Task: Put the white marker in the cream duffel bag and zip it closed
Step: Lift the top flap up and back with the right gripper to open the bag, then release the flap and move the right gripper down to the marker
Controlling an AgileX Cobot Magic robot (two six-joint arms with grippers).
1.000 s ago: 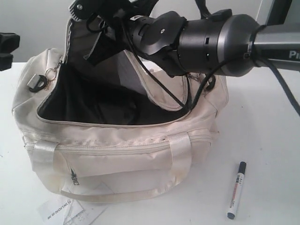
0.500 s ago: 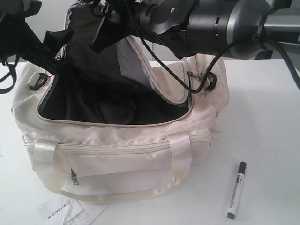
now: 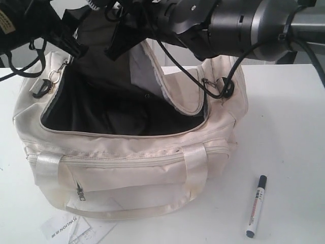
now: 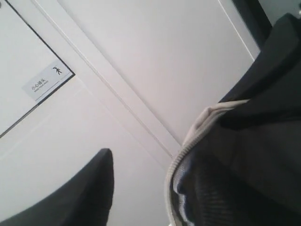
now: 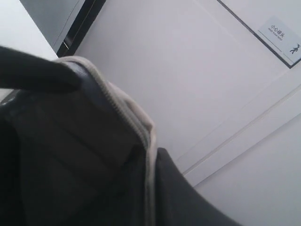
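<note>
One soft cream bag [image 3: 127,168] gapes, its lining black; one slim white marker [image 3: 256,206] lies on the table [image 3: 289,127] nearby. Two grippers: right gripper [image 5: 120,115] pinches the flap, left gripper [image 3: 75,47] spread

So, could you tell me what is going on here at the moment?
The right gripper holds the top flap of the cream duffel bag up by its zip edge, and the left gripper sits open at the flap's other side. The bag gapes, black lining showing. The white marker lies untouched on the table beside it.
</note>
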